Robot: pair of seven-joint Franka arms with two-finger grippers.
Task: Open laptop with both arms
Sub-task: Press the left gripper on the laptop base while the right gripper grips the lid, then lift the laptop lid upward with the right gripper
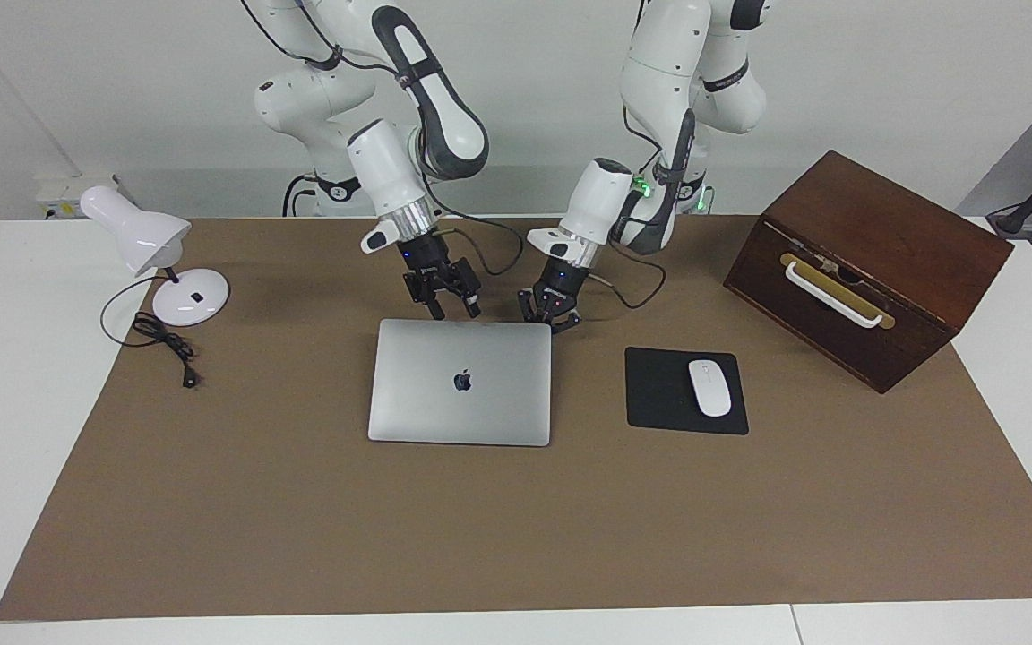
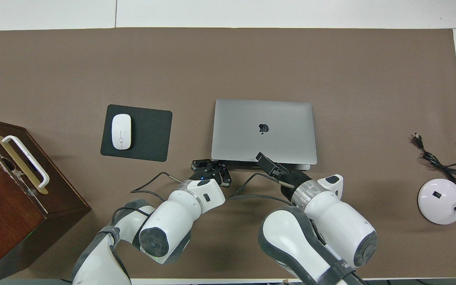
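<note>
Silver-grey laptop (image 1: 460, 382) lay slightly open.
Left gripper (image 1: 555, 321) pinched together at its corner; right gripper (image 1: 453, 311) spread over its edge.

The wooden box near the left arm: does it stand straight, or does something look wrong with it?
The wooden box looks fine: it stands straight, with its white handle on the front. The laptop lies slightly open.

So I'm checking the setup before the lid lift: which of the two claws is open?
The right claw, over the laptop's edge nearest the robots, is open. The left claw, at the corner toward the mouse pad, is shut.
</note>
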